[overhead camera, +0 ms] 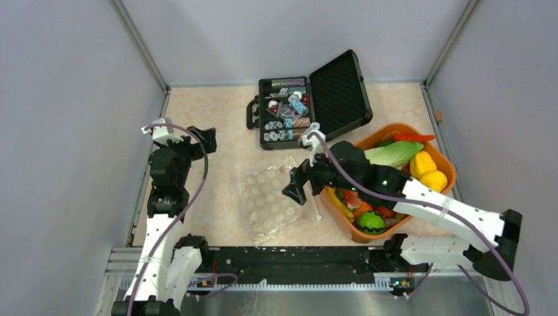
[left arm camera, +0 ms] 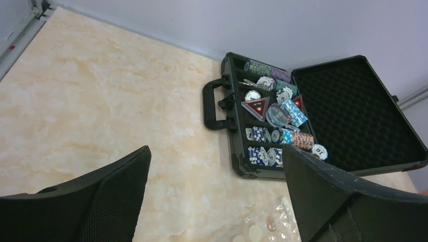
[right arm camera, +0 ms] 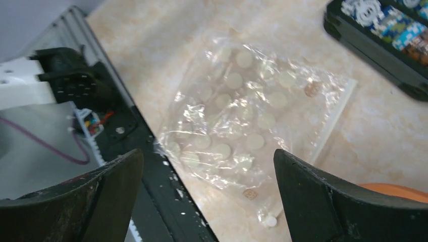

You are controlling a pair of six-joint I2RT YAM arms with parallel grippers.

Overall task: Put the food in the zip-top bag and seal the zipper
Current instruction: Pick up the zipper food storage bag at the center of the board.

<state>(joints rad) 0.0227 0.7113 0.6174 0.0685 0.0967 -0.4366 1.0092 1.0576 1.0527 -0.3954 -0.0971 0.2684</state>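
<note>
- The zip-top bag is lying flat and crinkled in the middle of the table, with its near corner reaching the black rail at the front edge.
- The table is showing a pale marbled top, and plain grey walls are closing it in on three sides.
- The food is sitting piled in an orange tub just right of the bag.
- An open black case of poker chips is standing behind the bag.
- The right claw is hanging over the bag's right edge, beside the tub, with its jaws spread wide and holding nothing. In its wrist view the bag is lying below the gap between the jaws, and the zipper is running along the bag's right side.
- The left claw is gaping wide and empty, well to the left of the bag and pointing toward the case.
</note>
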